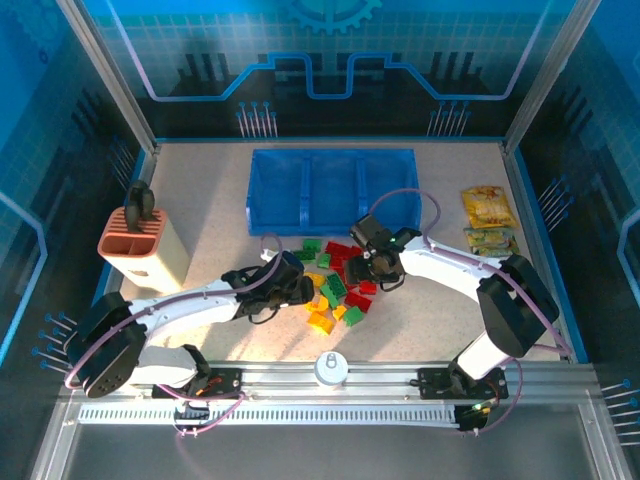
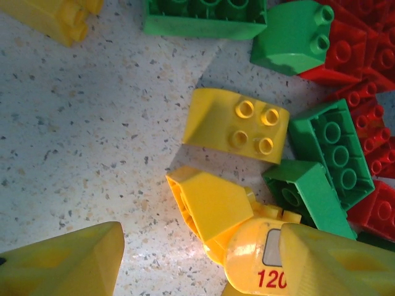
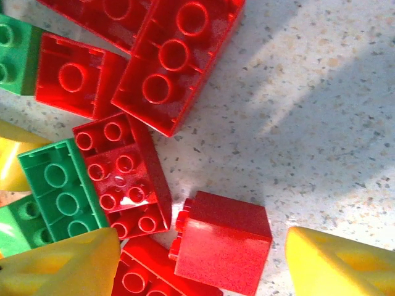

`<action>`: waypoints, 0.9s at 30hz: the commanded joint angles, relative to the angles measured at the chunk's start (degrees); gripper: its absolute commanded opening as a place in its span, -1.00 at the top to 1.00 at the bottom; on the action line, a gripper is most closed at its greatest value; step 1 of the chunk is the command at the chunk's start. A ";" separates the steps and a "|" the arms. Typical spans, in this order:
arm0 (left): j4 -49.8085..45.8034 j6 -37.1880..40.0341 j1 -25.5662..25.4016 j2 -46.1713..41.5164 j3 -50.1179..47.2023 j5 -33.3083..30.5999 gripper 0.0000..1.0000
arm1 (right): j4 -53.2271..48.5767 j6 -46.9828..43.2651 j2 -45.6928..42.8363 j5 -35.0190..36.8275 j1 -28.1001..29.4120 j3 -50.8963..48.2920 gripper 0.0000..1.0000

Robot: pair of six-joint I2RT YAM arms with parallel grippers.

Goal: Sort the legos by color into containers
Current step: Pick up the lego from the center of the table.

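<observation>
The blue tray (image 1: 262,190) showed bare floors in all three compartments. The legos (image 1: 338,285) lay heaped on the surface just at the tray's near side. There the left gripper (image 2: 200,250) held released jaws astride a yellow brick (image 2: 210,206), and the right gripper (image 3: 202,243) held released jaws astride a red cube (image 3: 228,237).

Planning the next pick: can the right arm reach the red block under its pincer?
Probably yes: the right pincer hangs open astride the red block, bare table on one side, though neighbouring red bricks crowd the other.
</observation>
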 commanded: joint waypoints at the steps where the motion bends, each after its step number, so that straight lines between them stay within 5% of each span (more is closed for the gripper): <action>1: 0.88 1.93 0.87 -0.32 1.00 1.68 -0.36 | -1.93 1.39 0.22 2.30 -0.01 -0.12 -0.43; 11: 1.82 2.09 1.84 -2.28 -0.49 2.43 -0.36 | 2.13 2.76 2.36 -0.11 0.32 -2.80 -0.34; 27: 0.73 1.74 4.04 -7.62 -3.81 0.68 -0.37 | -2.11 4.96 1.12 5.01 1.99 -0.87 0.21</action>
